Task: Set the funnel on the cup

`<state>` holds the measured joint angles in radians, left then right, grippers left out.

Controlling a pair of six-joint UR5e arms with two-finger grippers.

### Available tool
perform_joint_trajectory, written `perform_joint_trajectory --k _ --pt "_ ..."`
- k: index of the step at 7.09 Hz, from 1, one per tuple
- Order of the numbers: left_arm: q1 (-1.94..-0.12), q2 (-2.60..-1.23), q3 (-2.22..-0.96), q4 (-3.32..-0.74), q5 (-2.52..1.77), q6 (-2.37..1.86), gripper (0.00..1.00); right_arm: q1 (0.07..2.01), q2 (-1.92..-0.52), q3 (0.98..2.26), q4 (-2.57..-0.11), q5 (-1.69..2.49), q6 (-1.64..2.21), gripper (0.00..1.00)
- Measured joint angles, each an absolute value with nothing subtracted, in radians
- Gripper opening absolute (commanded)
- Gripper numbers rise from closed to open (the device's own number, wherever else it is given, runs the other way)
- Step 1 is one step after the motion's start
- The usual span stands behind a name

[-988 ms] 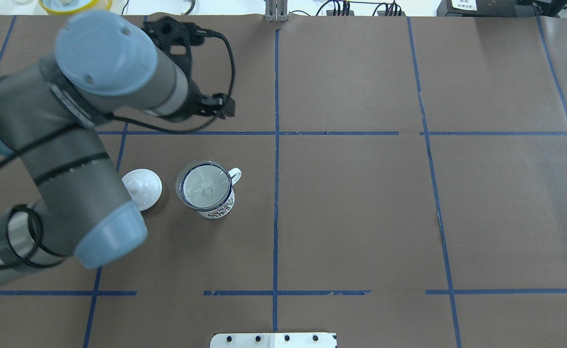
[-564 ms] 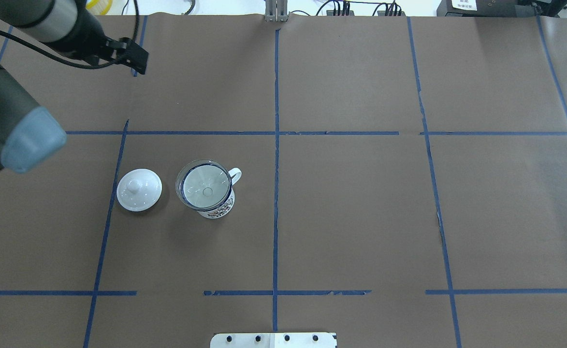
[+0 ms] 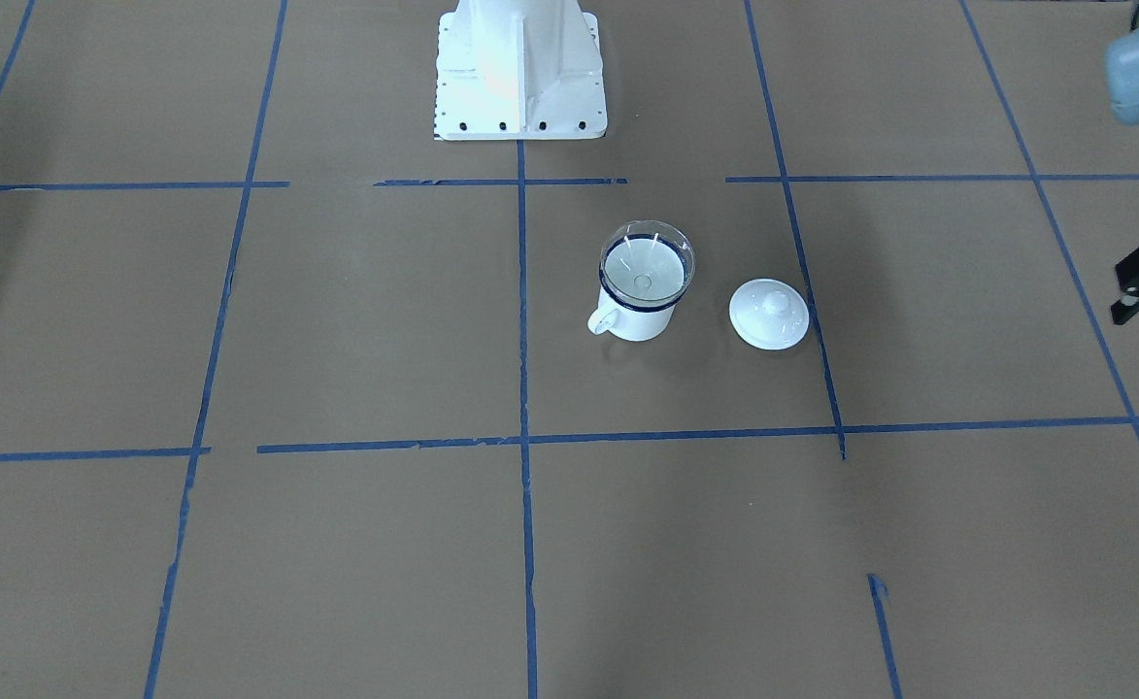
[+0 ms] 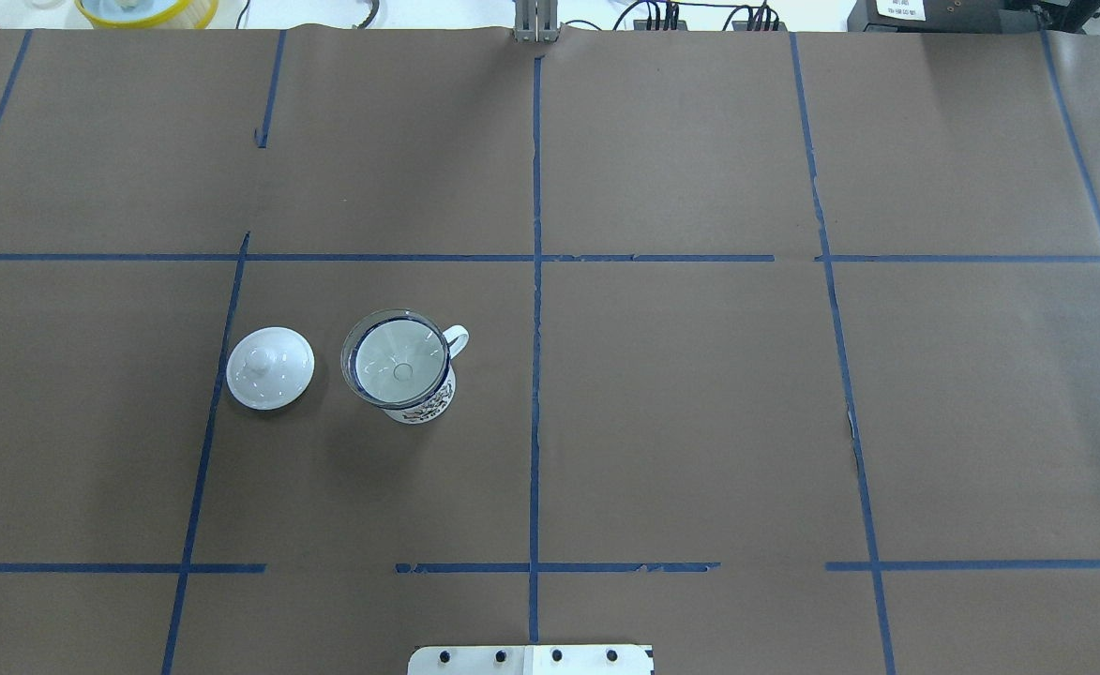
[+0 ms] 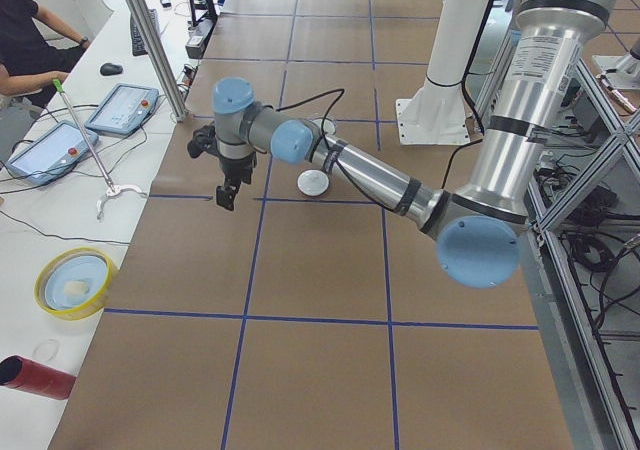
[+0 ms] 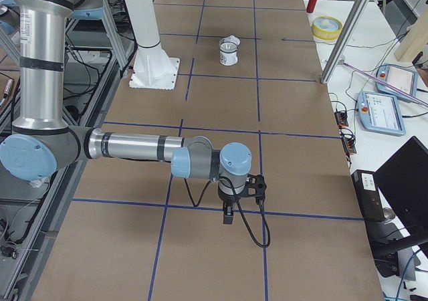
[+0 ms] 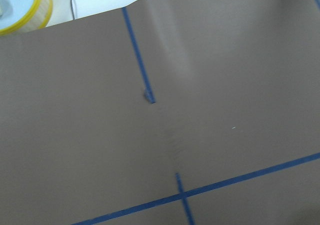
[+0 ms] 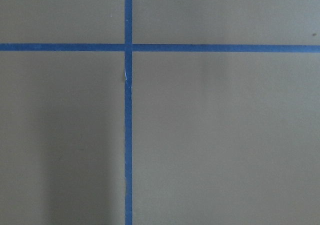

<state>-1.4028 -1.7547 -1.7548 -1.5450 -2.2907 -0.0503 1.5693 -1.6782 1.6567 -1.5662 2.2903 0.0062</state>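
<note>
You see the funnel (image 4: pixel 398 361) seated in the cup (image 4: pixel 426 405), well apart from the left gripper (image 5: pixel 227 199) and right gripper (image 6: pixel 227 219). The lid (image 4: pixel 270 367) lies beside the cup, on the left gripper's side. Both grippers' jaws are open.

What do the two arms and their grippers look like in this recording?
The left arm and right arm are silver-grey metal tubes with rounded joints capped in pale blue and dark bands at segment ends. Each ends in a small black gripper, the left gripper and the right gripper, with a black cable looping along the wrist.
</note>
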Motion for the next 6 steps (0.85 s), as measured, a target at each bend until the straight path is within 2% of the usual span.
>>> perform_joint_trajectory --k 3,6 --pt "-1.55 -1.536 -1.7 -1.535 -2.323 0.126 1.0 1.569 -1.678 1.657 -1.566 2.29 0.006 1.0" --pt "-1.566 -1.492 -1.69 -1.527 -2.322 0.133 1.0 1.569 -1.678 1.657 -1.566 2.29 0.006 1.0"
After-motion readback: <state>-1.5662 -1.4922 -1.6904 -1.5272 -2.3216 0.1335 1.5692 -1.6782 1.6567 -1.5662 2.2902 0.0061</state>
